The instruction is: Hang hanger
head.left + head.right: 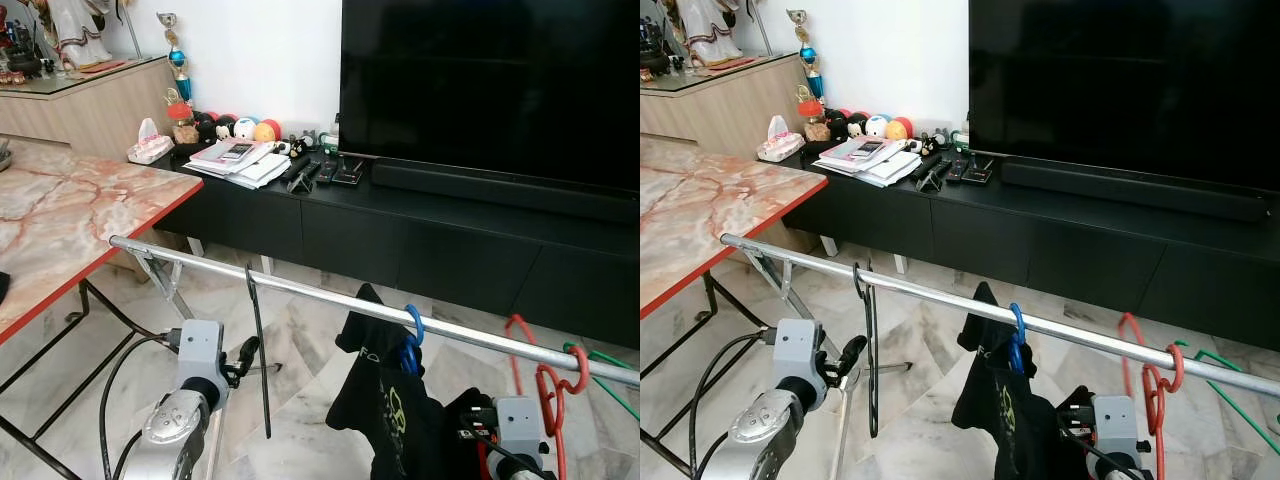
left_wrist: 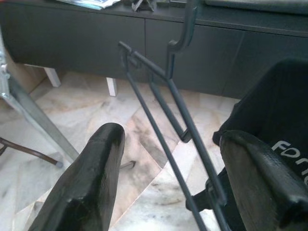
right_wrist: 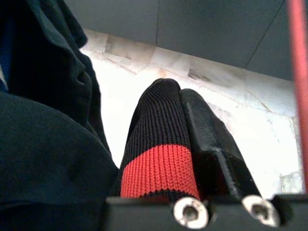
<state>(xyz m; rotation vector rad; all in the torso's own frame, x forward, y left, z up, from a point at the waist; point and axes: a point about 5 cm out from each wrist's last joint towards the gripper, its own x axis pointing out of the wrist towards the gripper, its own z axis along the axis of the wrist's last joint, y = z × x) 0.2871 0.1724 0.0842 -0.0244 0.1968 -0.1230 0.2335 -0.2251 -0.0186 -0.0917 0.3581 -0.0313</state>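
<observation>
- The black hanger hung by its hook from the silver rail, near the rail's left end and beside the marble table; it hung edge-on to the head camera, so it read as a thin dark line reaching down toward the marble floor.
- The left gripper was low beneath the rail and just beside the hanger, its fingers spread wide; in the left wrist view the hanger's thin bars crossed the gap between the two fingers, close to the one beside the shirt, though contact could not be told.
- By my reading the hanging step was at its release stage: the hook already bore on the rail and the left gripper gripped nothing.
- The right gripper was low beside the black shirt, which hung on a blue hanger further along the rail; its fingers were pressed together, one in a black sleeve with a red band, with nothing seen between them.
- Red hangers and a green hanger hung toward the rail's right end, well apart from the black one.
- The next move likely called for drawing the left gripper back without nudging the bars, since the light hanger would swing easily.
</observation>
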